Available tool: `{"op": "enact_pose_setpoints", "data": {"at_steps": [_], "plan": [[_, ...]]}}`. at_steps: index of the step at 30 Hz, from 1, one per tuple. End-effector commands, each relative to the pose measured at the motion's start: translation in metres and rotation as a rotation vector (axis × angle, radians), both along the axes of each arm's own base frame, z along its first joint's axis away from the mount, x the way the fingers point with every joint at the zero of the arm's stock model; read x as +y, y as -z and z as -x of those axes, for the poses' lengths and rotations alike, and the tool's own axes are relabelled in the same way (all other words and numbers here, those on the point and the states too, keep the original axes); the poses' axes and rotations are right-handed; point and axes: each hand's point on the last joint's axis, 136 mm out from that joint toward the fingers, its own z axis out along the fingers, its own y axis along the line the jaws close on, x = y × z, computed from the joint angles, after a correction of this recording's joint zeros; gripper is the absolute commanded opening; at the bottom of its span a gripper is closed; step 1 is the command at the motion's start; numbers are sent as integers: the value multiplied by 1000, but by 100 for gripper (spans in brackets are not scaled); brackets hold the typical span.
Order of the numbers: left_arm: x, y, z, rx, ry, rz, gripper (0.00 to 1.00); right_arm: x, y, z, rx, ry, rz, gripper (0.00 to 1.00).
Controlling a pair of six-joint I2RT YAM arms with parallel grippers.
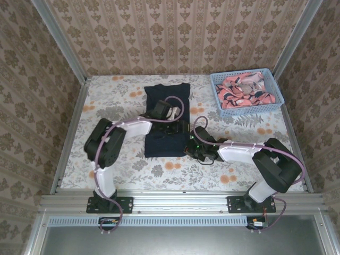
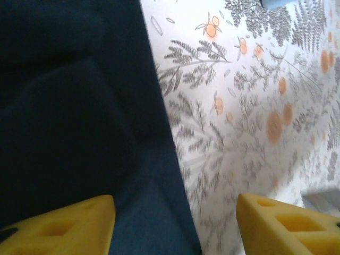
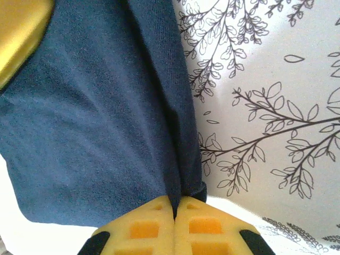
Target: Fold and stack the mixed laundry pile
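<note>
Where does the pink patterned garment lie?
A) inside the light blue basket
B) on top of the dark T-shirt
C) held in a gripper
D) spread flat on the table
A: the pink patterned garment lies bunched inside the light blue lattice basket.

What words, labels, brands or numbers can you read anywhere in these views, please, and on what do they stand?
None: no readable text stands on the dark T-shirt, the pink patterned garment, the blue basket, the floral table cover or the wallpaper; these carry patterns only.
</note>
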Motion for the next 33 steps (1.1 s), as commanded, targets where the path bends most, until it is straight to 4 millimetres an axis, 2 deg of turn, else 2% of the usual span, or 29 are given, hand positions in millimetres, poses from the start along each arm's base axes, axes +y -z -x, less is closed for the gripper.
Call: {"op": "enact_pose_setpoints", "data": {"at_steps": [1, 3, 5, 8, 12, 15, 18, 28, 33], "plan": [[42, -23, 16, 2, -95, -48, 72, -3, 0, -9, -14, 61, -18, 0], [75, -20, 34, 33, -171, -125, 72, -2, 2, -10, -12, 72, -33, 0], [107, -7, 52, 108, -252, -195, 69, 0, 2, -11, -10, 69, -41, 0], [146, 10, 77, 219, -353, -238, 66, 2, 4, -11, -4, 61, -36, 0], [174, 20, 108, 299, -430, -289, 67, 2, 7, -10, 3, 60, -35, 0], [181, 29, 125, 366, -495, -272, 67, 1, 9, -10, 6, 60, -33, 0], [183, 40, 130, 399, -563, -237, 63, 2, 8, -10, 2, 55, -34, 0], [163, 48, 102, 387, -725, -80, 39, -1, 7, -7, -5, 38, -22, 0], [160, 38, 95, 370, -757, -36, 37, -2, 6, -6, -10, 30, -12, 0]]}}
